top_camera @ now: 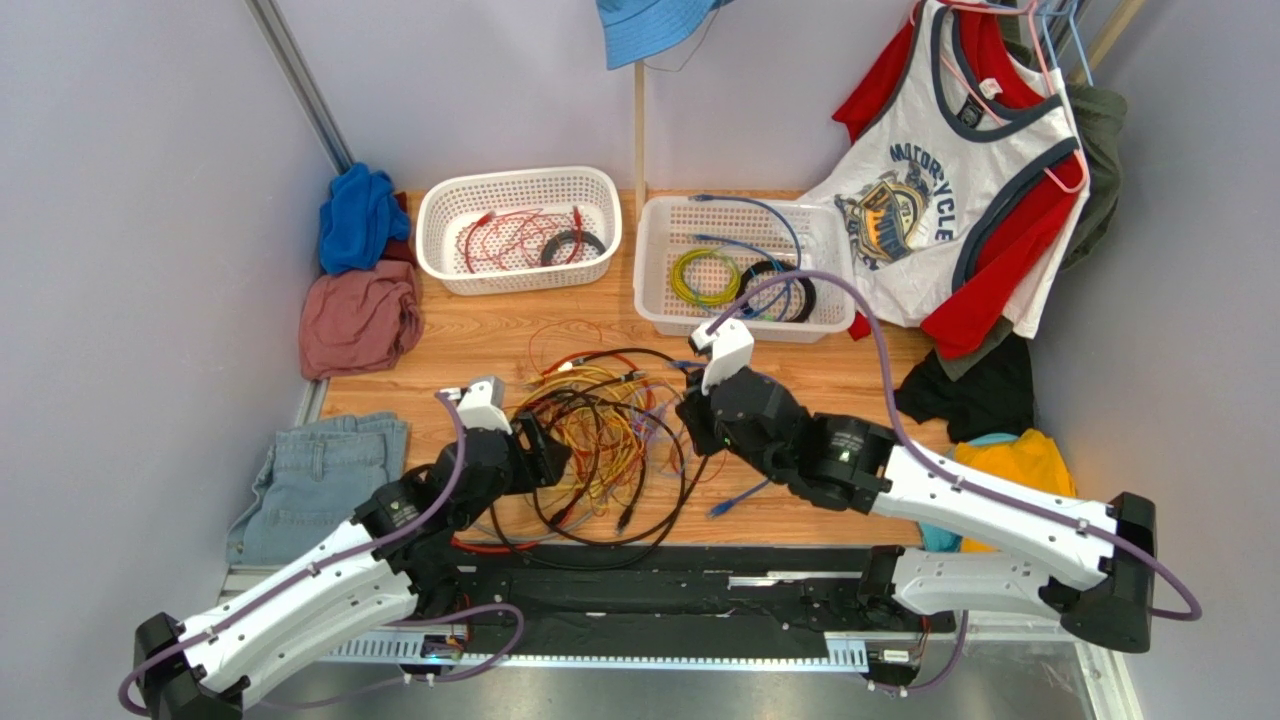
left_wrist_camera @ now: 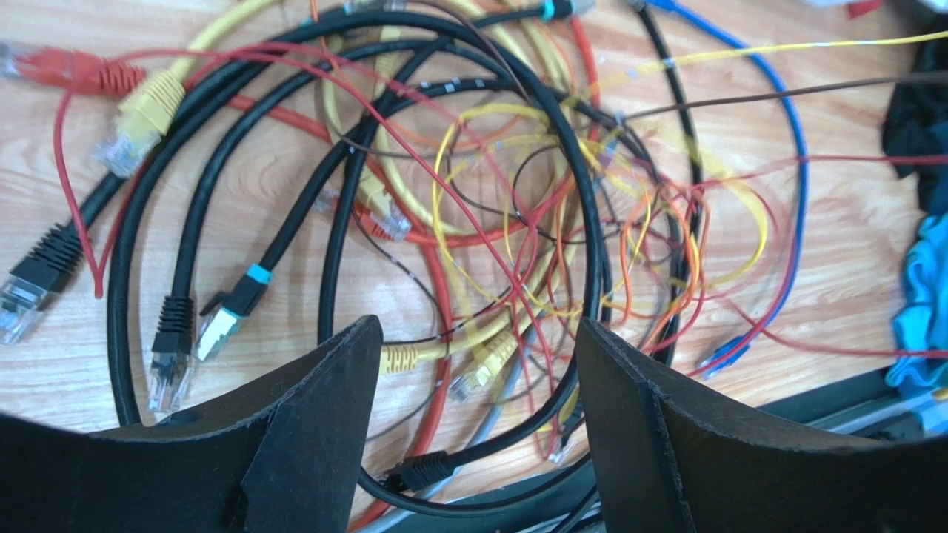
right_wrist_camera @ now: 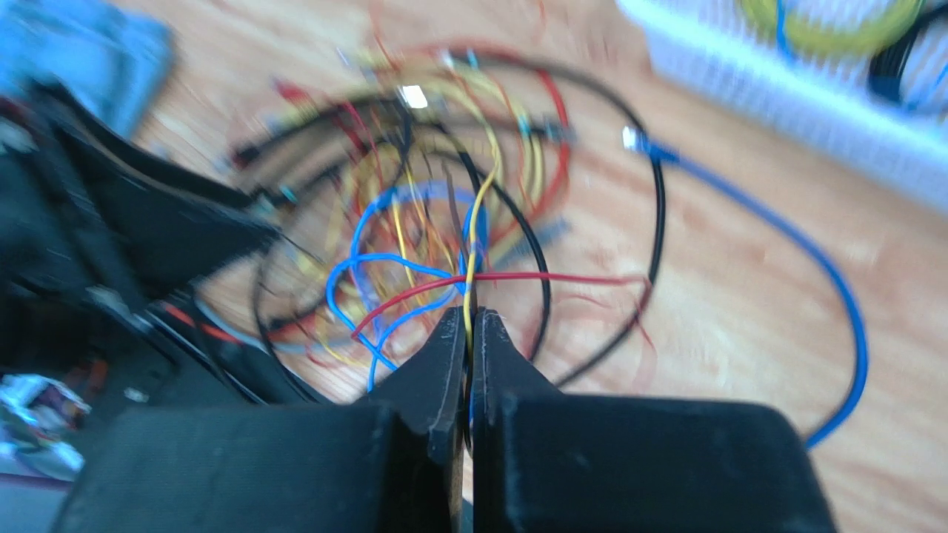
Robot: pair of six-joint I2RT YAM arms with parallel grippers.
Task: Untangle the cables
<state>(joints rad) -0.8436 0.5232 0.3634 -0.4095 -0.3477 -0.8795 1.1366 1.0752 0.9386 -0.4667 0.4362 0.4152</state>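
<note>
The cables [top_camera: 609, 435] lie in a loose tangle of black, red, orange, yellow and blue cords in the middle of the wooden table. My left gripper [top_camera: 544, 450] is at the tangle's left edge. In the left wrist view it [left_wrist_camera: 473, 355] is open just above the cables [left_wrist_camera: 467, 222], with black loops and yellow plugs between its fingers [left_wrist_camera: 323, 411]. My right gripper [top_camera: 694, 408] is at the tangle's right edge. In the right wrist view it [right_wrist_camera: 470, 324] is shut on a thin yellow wire [right_wrist_camera: 476, 239] that runs up into the tangle; that view is blurred.
Two white baskets stand at the back: the left one [top_camera: 436, 248] holds red cables and a black coil, the right one [top_camera: 649, 285] holds yellow-green and black coils. Clothes lie at the left [top_camera: 358, 315] and right [top_camera: 1022, 458]. A black rail [top_camera: 676, 578] runs along the front edge.
</note>
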